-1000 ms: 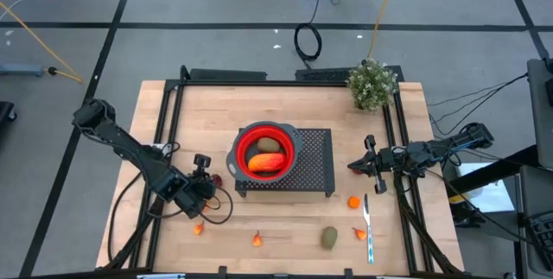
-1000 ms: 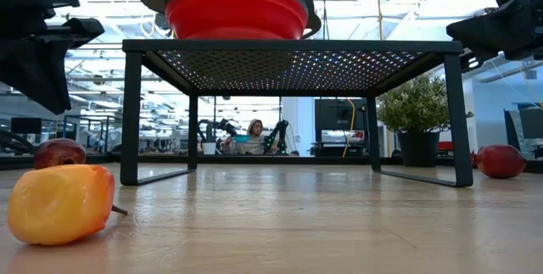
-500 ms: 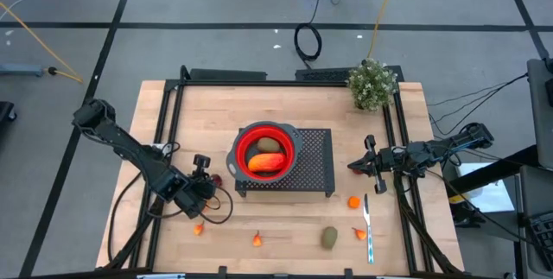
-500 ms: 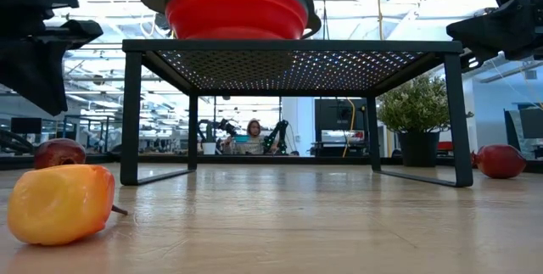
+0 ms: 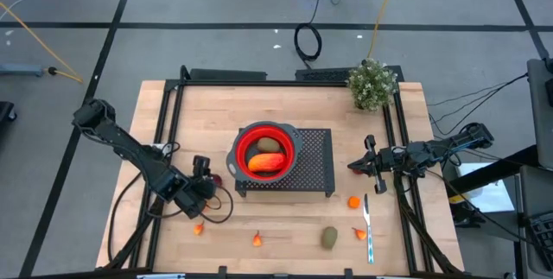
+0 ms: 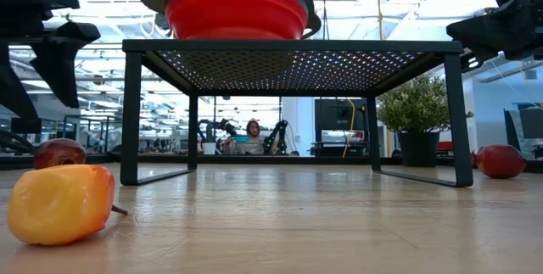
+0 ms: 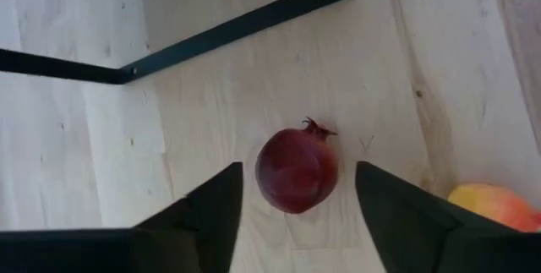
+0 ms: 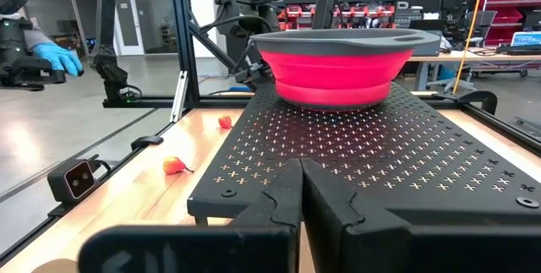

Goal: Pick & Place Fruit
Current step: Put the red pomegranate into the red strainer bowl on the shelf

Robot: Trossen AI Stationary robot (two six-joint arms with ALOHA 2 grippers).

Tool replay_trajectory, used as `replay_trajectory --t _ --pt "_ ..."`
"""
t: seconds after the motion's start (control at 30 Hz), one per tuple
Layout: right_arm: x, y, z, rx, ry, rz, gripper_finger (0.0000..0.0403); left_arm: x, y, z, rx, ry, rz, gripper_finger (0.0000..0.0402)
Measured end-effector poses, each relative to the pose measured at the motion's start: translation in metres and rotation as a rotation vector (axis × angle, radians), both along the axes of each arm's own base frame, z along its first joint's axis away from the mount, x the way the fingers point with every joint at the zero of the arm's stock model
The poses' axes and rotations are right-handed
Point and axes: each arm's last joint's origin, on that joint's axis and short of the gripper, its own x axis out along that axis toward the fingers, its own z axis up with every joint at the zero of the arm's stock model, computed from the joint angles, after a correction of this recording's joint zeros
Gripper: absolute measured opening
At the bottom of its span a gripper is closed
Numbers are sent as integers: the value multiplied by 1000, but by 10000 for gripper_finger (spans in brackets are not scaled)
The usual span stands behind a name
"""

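The dark red fruit lies on the table just beside the black rack's left leg, and your left hand hovers directly over it with its fingers spread wide, one on each side, holding nothing. Before closing, lower the hand until the fingers flank the fruit's widest part; it is round and will likely roll if you pinch it high or off-centre. Keep clear of the rack leg and of the yellow-orange fruit close by. The red bowl sits on top of the rack and already contains a long orange fruit and a brownish-green oval. Other small pieces remain along the table's front edge. Your right hand waits fully closed and empty, right of the rack.
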Motion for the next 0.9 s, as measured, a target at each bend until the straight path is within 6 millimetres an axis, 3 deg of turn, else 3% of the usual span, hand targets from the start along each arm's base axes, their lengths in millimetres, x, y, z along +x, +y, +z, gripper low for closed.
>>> replay_trajectory --t 0.17,0.43,0.9 --pt "0 0 0 0 0 0 0 1 -1 -8 -3 -14 -70 262" --pt "0 0 0 0 0 0 0 -8 12 -30 55 44 -66 256" --pt "0 0 0 0 0 0 0 4 22 -38 -12 13 -80 255"
